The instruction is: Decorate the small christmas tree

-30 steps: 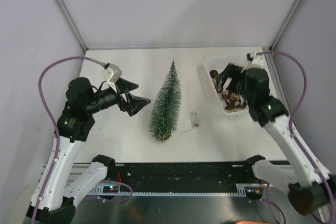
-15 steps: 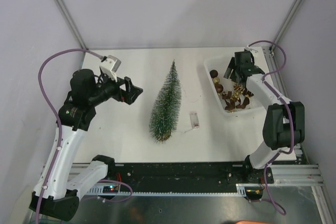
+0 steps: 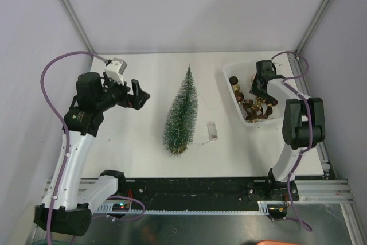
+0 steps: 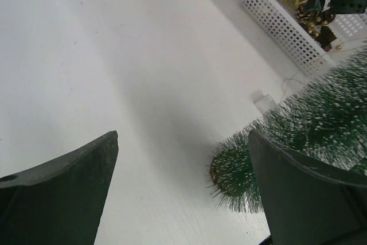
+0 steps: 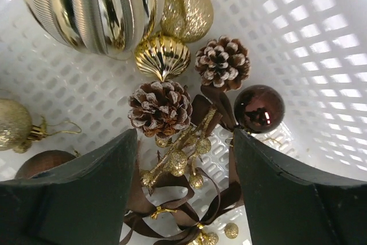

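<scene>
Tree [image 3: 181,113] standing upright mid-bench [image 3: 126,142], both hands empty.

Left of the tree, the left hand [image 3: 137,94] hangs above the bench, spread wide with nothing in it, aimed towards the tree. The tree stands upright, wooden base [image 3: 176,150] on the bench and tip pointing up. It looks light, with springy bristles that give way, so I'd grip low by the stiff base, not the thin tip. Right of the tree, the right hand [image 5: 183,142] gapes wide over baubles [image 5: 162,55] and pine cones [image 5: 160,107] in the basket [image 3: 228,72], gripping nothing.
</scene>
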`<state>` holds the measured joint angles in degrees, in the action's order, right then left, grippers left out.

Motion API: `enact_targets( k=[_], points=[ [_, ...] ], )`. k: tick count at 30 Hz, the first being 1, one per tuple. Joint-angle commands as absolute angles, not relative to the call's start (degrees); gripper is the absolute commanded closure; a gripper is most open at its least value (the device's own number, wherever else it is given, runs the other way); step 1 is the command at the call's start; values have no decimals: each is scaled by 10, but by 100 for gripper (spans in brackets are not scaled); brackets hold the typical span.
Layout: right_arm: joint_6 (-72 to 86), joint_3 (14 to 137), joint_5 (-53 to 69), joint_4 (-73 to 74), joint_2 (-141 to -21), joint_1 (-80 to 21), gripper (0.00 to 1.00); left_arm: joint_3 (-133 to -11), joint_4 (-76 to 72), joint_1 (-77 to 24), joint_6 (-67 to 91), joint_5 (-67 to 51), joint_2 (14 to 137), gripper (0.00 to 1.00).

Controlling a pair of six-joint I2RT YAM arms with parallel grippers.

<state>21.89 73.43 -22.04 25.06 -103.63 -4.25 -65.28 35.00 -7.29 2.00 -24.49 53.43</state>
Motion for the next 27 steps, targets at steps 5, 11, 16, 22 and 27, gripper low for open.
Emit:
enact_targets(
  k=[5, 11, 16, 22, 27],
  points=[
    [212, 754, -203, 250, -1079, -41, 38, -671, 354, -49, 11, -230, 558, 0],
    [209, 753, -193, 268, -1086, -42, 57, -676, 354, -41, 3, -217, 558, 0],
    [201, 752, -194, 265, -1032, -56, 77, -674, 356, -40, 1, -207, 546, 0],
    [202, 752, -203, 289, -902, -101, 78, -667, 358, -40, -13, -192, 540, 0],
    [205, 752, -218, 339, -779, -165, 75, -657, 359, -40, -20, -199, 534, 0]
  ],
)
